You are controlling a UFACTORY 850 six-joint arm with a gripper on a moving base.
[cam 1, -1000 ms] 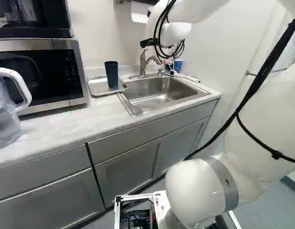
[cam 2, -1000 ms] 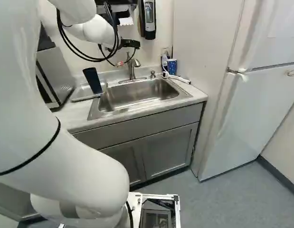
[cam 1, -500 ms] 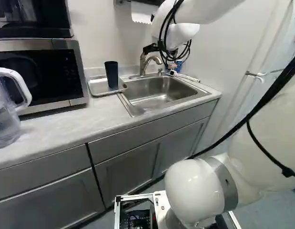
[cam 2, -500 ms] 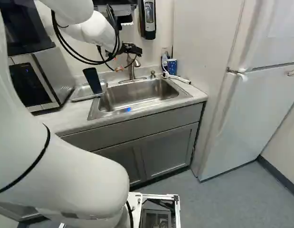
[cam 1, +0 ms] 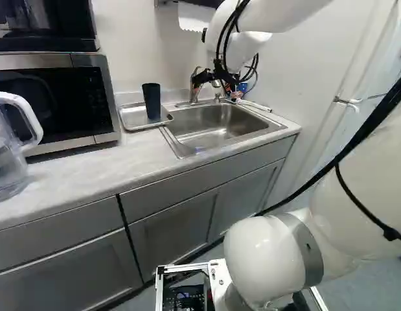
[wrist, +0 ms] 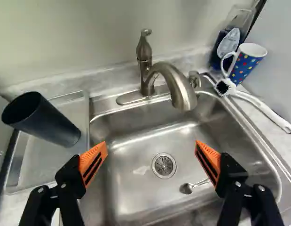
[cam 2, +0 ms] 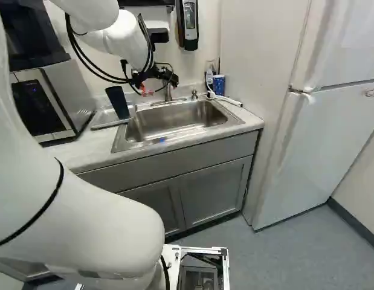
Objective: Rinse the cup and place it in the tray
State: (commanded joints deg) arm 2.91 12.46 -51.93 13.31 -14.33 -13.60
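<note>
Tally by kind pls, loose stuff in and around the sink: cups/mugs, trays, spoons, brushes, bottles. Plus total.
Cups/mugs: 2 (dark cup, polka-dot mug)
Trays: 1 (metal tray, under the dark cup)
Spoons: 1 (small spoon)
Brushes: 1 (white-handled brush)
Bottles: 1 (bottle behind the mug)
Total: 6

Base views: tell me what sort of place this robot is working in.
Most likely a kitchenette or break-room kitchen: a stainless steel sink with a faucet is set in the counter, a microwave stands on that counter, and what looks like a refrigerator stands beside the cabinets.
</note>
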